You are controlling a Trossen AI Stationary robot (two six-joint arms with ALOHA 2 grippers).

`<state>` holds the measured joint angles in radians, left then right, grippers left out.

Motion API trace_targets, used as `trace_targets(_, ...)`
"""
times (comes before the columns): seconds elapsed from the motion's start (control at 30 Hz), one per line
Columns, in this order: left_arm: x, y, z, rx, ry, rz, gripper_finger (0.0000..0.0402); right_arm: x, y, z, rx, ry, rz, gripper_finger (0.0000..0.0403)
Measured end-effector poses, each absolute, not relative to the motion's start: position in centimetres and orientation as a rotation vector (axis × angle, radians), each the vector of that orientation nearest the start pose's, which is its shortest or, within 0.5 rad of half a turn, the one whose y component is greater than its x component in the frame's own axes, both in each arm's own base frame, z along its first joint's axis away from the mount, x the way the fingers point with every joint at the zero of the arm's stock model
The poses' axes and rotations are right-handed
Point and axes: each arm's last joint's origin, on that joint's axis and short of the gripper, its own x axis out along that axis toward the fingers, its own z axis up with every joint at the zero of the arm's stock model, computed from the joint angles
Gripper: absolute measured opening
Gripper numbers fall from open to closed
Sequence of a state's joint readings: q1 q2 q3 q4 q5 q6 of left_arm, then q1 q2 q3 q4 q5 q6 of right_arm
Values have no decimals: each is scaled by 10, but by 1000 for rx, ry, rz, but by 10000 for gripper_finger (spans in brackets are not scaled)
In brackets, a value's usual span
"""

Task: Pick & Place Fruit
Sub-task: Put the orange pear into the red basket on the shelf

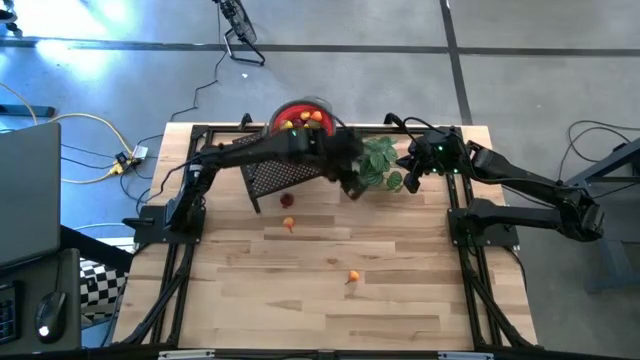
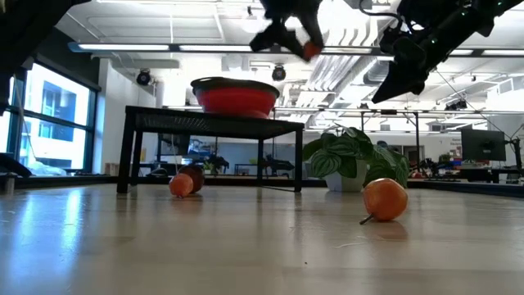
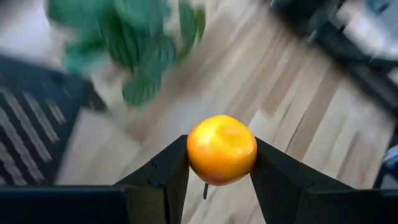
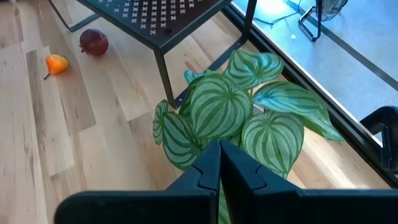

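left gripper (image 3: 221,180) grips an orange fruit (image 3: 221,149) above the bench (image 1: 400,290); right gripper (image 4: 219,163) closed, empty, over the leafy plant (image 4: 236,112).

My matt black plastic fingers (image 3: 168,180) press a smooth, glossy orange fruit (image 3: 221,149). The table (image 1: 400,300) is pale planked wood with a satin sheen. The stand (image 4: 168,22) is perforated black metal. The plant's (image 4: 236,118) striped leaves look waxy.
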<state>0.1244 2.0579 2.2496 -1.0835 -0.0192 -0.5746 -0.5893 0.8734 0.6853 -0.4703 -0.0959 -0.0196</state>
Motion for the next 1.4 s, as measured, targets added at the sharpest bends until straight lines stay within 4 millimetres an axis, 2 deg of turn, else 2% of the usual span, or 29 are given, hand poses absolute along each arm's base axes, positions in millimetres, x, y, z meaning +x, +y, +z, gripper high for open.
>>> trace_targets(0.13, 422, 69, 400, -540, 705, 393, 148, 151, -98, 261, 199, 613, -470, 2)
trace_targets(0.2, 417, 76, 409, -518, 652, 412, 148, 151, -98, 261, 198, 613, -471, 2)
trace_targets(0.33, 401, 92, 414, -509, 678, 512, 148, 151, -98, 261, 198, 613, -470, 2)
trace_targets(0.53, 376, 115, 406, -495, 809, 754, 148, 152, -98, 262, 196, 605, -471, 2)
trace_targets(0.7, 364, 132, 403, -485, 843, 893, 148, 153, -99, 264, 188, 585, -472, 2)
trace_targets(1.03, 352, 161, 403, -472, 815, 1033, 148, 153, -99, 264, 187, 581, -472, 2)
trace_targets(1.4, 361, 190, 373, -456, 908, 1107, 148, 153, -99, 264, 186, 581, -472, 3)
